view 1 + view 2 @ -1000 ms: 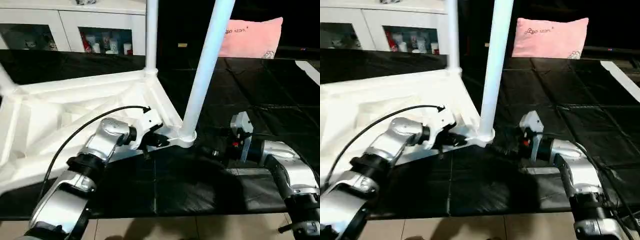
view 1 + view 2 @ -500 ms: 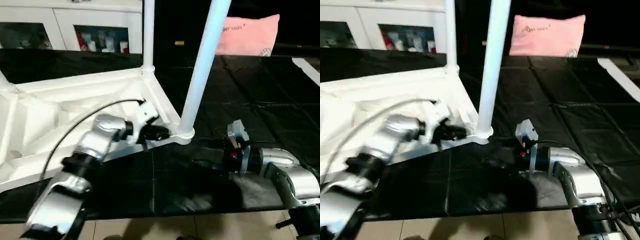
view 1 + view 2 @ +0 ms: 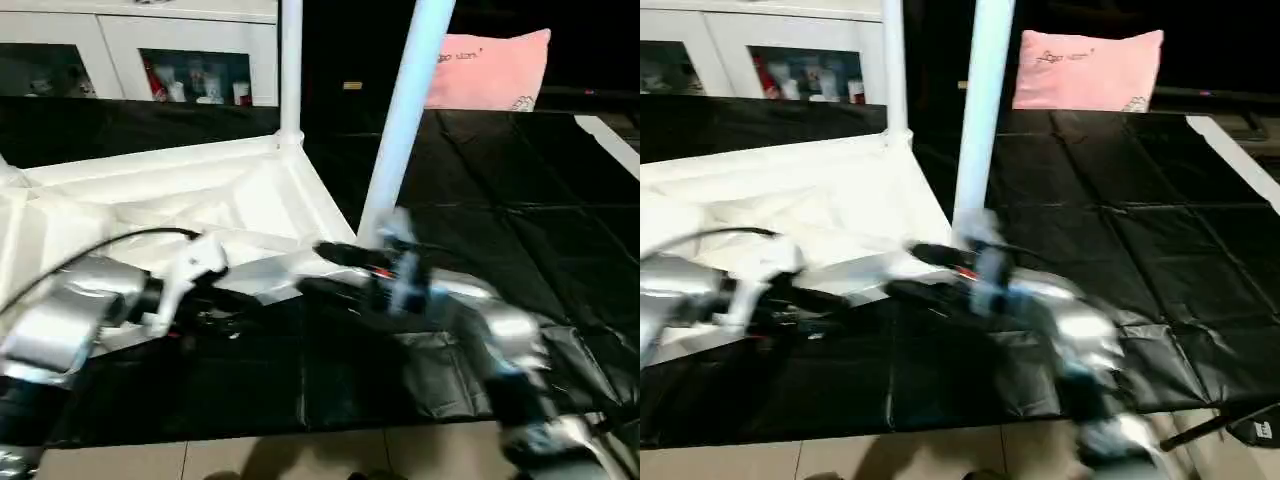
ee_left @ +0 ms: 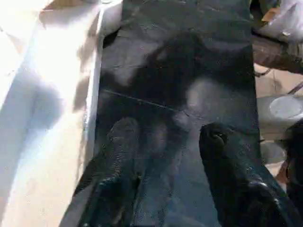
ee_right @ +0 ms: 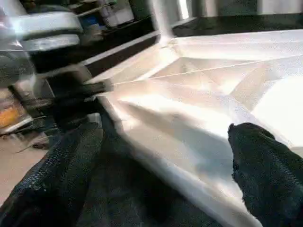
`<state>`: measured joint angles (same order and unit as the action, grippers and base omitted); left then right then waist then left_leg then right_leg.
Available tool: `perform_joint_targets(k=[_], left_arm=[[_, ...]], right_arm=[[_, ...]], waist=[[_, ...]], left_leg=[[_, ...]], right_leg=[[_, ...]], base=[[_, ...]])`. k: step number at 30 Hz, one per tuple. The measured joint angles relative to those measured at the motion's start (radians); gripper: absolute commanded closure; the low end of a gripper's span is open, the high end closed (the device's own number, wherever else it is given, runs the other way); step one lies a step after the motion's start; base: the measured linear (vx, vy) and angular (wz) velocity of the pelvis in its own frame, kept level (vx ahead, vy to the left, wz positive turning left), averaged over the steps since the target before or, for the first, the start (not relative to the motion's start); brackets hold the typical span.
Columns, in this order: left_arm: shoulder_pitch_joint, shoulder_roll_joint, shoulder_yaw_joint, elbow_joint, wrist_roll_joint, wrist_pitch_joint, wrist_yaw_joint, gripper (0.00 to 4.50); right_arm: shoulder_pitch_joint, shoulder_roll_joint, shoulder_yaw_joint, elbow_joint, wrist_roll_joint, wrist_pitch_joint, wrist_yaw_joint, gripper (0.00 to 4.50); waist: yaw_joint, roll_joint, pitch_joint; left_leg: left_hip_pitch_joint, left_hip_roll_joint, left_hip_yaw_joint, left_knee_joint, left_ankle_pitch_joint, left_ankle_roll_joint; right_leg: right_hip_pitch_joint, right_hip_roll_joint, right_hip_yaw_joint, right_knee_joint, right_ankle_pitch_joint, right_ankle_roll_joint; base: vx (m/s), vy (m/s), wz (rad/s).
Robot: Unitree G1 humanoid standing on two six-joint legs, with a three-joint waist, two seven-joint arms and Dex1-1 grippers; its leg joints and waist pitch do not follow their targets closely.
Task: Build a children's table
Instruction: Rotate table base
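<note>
table: white plastic children's table [image 3: 190, 205], upside down on the black mat [image 3: 500, 200], ribbed underside facing up, rim at mat level
legs: two white round tube legs standing upright in corner sockets, near leg [image 3: 405, 110] at the corner closest to the grippers, far leg [image 3: 290, 65] at the back corner; stub of a third at the left edge, blurred, can't confirm; fourth corner not seen
progress: judged mid-to-late, at least two legs seated; remaining legs to check or fit, then flip the table upright
left gripper: [image 4: 165, 137] black fingers parted with a clear gap, nothing between them, over black mat just beside the table's white edge, not touching it
right gripper: [image 5: 165, 156] fingers spread wide, empty; table's near rim and ribbed underside lie between and ahead of them, contact can't be told
right arm: silver forearm [image 3: 470, 310] reaches across the mat toward the near-leg corner, heavily blurred
background: pink pillow [image 3: 490, 65] behind the mat, white cabinet with glass doors [image 3: 150, 50] behind the table
</note>
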<state>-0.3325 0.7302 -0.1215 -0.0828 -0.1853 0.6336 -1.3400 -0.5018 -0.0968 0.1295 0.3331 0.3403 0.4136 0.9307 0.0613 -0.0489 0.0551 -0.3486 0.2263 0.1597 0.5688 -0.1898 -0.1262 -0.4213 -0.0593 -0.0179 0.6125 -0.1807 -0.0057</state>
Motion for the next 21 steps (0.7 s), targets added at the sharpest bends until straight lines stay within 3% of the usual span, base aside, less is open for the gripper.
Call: perform_joint_targets(k=[4,5,9,11,15,21], left_arm=[[0.051,0.044,-0.031,-0.040,0.040,0.031,0.034,1.82],[0.054,0.045,-0.047,-0.039,0.066,0.037,0.057,1.54],[0.060,0.048,-0.061,-0.026,0.111,0.043,0.125,1.42],[0.059,0.046,-0.063,-0.024,0.125,0.044,0.157,1.14],[0.044,0.031,-0.084,0.003,0.159,0.029,0.228,0.97],[0.012,0.003,-0.092,0.066,0.202,-0.004,0.308,0.41]], right_arm=[[-0.086,0.088,-0.013,0.159,-0.068,-0.059,-0.199,0.00],[-0.100,0.109,-0.025,0.194,-0.073,-0.075,-0.251,0.00],[-0.132,0.140,-0.054,0.274,-0.075,-0.125,-0.352,0.00],[-0.148,0.151,-0.073,0.316,-0.079,-0.163,-0.398,0.00],[-0.199,0.148,-0.121,0.402,-0.098,-0.237,-0.470,0.00],[-0.257,0.069,-0.164,0.507,-0.103,-0.307,-0.517,0.00]], waist=[[-0.006,-0.001,0.000],[-0.005,-0.001,0.000],[0.001,-0.002,-0.001],[0.001,-0.002,-0.001],[0.000,-0.002,-0.001],[0.008,-0.002,0.000]], left_leg=[[0.000,0.000,0.000,0.000,0.001,-0.002],[0.000,0.000,0.000,0.000,0.002,-0.003],[0.000,0.000,-0.001,0.001,0.003,-0.004],[0.000,0.000,-0.001,0.001,0.003,-0.004],[0.001,0.001,-0.001,0.002,0.005,-0.006],[0.000,0.001,-0.003,0.007,0.006,-0.006]], right_leg=[[-0.001,0.000,0.000,0.002,0.000,0.000],[-0.001,0.000,0.000,0.003,0.000,0.000],[0.000,0.000,0.000,0.004,0.001,0.000],[0.001,0.000,0.000,0.004,0.001,0.000],[0.001,0.001,0.000,0.007,0.002,0.000],[0.000,0.000,0.000,0.012,0.002,0.000]], base=[[0.000,0.000,0.00],[0.000,0.000,0.00],[0.000,0.000,0.00],[0.000,0.000,0.00],[0.000,0.000,0.00],[0.000,0.000,0.00]])
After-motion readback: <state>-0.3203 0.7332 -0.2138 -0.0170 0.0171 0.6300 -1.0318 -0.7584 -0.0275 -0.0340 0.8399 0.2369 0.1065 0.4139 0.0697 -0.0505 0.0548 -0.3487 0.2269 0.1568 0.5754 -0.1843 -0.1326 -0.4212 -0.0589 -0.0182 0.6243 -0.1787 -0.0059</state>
